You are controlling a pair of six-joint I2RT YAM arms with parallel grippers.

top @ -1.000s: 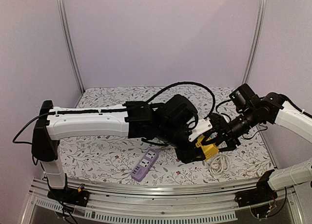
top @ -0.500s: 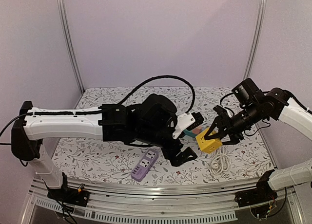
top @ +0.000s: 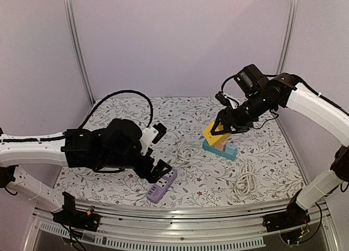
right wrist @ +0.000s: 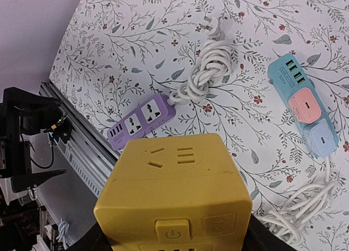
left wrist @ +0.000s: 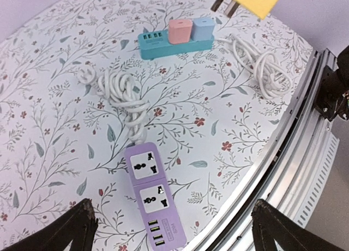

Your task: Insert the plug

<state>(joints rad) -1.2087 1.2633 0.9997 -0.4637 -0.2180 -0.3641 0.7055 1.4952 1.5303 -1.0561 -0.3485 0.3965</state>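
Over right-centre of table: right gripper [top: 221,130] clamped on yellow cube [top: 214,132], held above teal strip [top: 232,151]. Teal's 2 sockets look taken. Purple strip [top: 161,185] sits by near edge, left of cube, well apart. Its 2 sockets are free and face up; long axis slants near-left to far-right. Left gripper [top: 160,148] spread wide, empty, hangs over it: nearer arm, probably for bracing. Cube likely must travel near-left.

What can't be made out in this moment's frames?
1. Right wrist view: the yellow plastic cube adapter hides where the right end effector grips it.
2. Left wrist view: the top edge cuts off most of that cube.
3. Purple plastic power strip: label print too small in every view.
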